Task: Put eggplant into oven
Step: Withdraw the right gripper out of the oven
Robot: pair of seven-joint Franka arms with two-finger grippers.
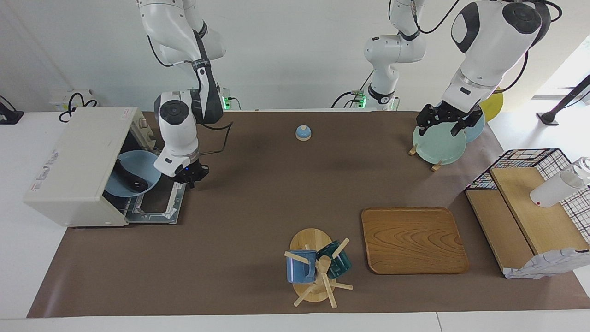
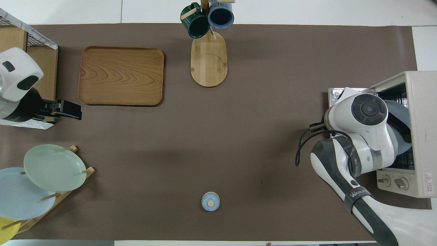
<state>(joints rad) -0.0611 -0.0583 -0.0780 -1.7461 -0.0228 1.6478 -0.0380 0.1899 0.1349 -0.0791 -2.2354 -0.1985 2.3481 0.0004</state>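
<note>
My right arm's dark cable strap (image 2: 356, 196) carries white lettering, seemingly "WANZ"; it sits on the forearm well back from my right pincer (image 1: 190, 176); the oven (image 2: 418, 102) beside that pincer bears a red triangular warning label (image 2: 428, 178) above its knobs, text illegible; red lettering on the oven's casing (image 1: 46, 168) is also unreadable.
</note>
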